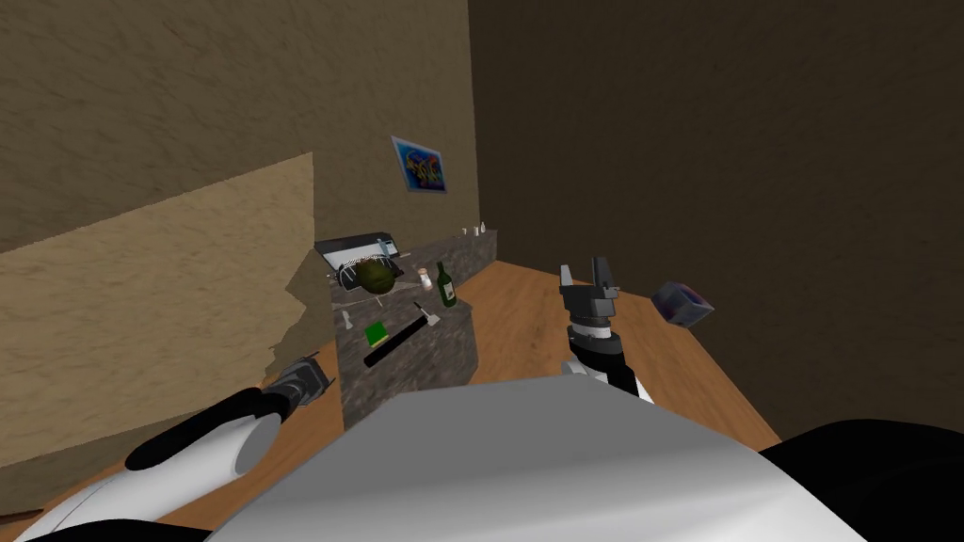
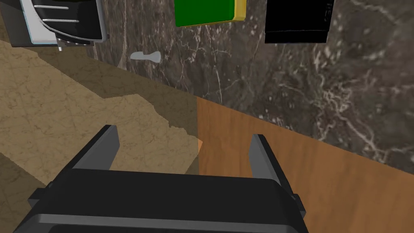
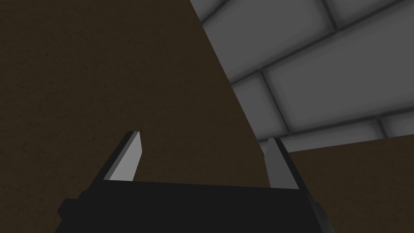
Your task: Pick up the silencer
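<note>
The silencer [image 1: 395, 341] is a long black cylinder lying slantwise on the near end of a dark marble counter [image 1: 424, 367]. In the left wrist view its black end [image 2: 297, 22] shows far beyond the fingers, next to a green and yellow block [image 2: 208, 11]. My left gripper [image 1: 318, 374] hangs low at the counter's near left corner, over the wooden floor. Its fingers [image 2: 184, 137] are open with nothing between them, well short of the silencer. My right gripper [image 1: 584, 273] is raised to the right of the counter, open and empty [image 3: 204, 141].
On the counter stand the green block [image 1: 377, 331], a green bottle [image 1: 445, 284], a round olive thing [image 1: 375, 276], a grey appliance [image 1: 356, 247] and a small pale piece [image 2: 145, 56]. A purple-blue box [image 1: 684, 303] shows against the wall to the right. Brown walls close in on both sides.
</note>
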Robot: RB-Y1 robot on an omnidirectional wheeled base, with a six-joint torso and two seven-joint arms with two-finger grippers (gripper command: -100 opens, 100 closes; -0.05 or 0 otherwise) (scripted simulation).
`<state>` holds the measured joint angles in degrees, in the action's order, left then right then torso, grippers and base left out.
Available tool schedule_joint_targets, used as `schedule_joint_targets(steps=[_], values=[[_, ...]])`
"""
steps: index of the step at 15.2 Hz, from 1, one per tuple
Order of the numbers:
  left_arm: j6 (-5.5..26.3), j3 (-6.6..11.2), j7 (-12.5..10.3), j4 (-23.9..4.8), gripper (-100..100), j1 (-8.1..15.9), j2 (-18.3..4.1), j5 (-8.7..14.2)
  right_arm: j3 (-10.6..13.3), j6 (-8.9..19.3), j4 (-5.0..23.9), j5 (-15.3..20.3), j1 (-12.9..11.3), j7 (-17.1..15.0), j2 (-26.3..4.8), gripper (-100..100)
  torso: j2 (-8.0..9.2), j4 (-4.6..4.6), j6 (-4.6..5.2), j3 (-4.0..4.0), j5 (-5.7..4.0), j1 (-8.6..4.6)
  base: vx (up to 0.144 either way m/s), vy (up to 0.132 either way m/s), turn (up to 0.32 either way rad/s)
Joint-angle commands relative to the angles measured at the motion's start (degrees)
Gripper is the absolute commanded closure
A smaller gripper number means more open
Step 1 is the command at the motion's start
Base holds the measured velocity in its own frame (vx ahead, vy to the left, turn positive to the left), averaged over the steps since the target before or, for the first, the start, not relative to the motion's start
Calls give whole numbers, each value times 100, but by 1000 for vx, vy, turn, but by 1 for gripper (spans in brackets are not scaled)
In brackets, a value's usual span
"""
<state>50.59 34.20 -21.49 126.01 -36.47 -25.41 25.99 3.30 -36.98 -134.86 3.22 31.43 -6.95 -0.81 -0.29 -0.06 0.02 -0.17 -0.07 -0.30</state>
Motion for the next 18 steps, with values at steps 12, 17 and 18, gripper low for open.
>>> schedule_joint_targets(steps=[12,17,18], values=[[1419,507,-471,-195,-100,-203,-34,415,0,0,0,0,0,0,0,0,-9,-2,0,-5,-1,-4,90,-61,-82],[1863,670,-654,-290,-100,-274,-12,560,0,0,0,0,0,0,0,0,-4,-1,0,-3,1,3,100,-52,-88],[2057,741,-740,-335,-100,-306,3,624,0,0,0,0,0,0,0,0,-1,-1,0,-1,1,4,96,-52,-119]])
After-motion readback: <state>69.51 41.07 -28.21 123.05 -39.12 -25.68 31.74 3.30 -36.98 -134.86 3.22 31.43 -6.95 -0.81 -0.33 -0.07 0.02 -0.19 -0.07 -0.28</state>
